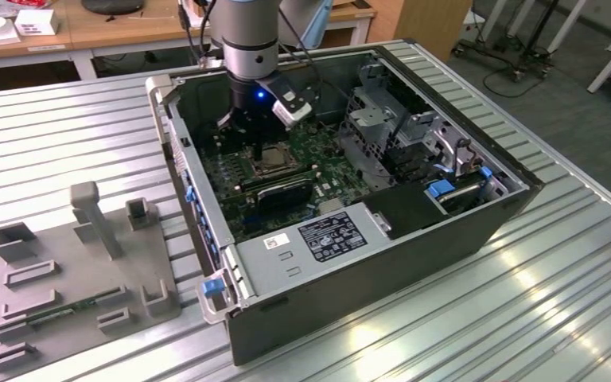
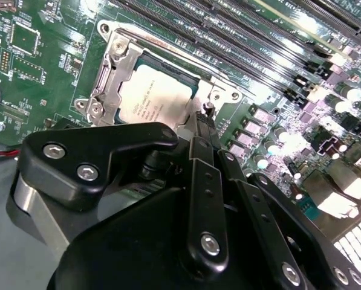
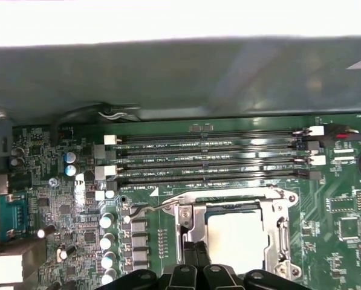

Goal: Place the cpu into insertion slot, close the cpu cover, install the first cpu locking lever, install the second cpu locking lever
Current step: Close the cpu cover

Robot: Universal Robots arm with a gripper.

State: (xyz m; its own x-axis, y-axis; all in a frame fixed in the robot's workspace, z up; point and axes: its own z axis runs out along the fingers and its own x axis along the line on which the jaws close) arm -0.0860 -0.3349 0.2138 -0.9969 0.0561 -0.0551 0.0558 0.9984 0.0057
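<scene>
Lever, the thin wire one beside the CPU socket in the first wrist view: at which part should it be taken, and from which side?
Take the lever at its free hooked end, which juts out clear of the cover. Come from above, pinching across the thin wire: it seems to lie low, and the capacitors beside it would likely block a sideways approach.

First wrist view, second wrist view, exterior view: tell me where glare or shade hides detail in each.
First wrist view: a blown-out white band lies beyond the case wall, and the cpu face is washed nearly blank. Second wrist view: glare streaks the memory slots. Exterior view: overhead light reflects off the ribbed table, while the motherboard sits in shade inside the case.
</scene>
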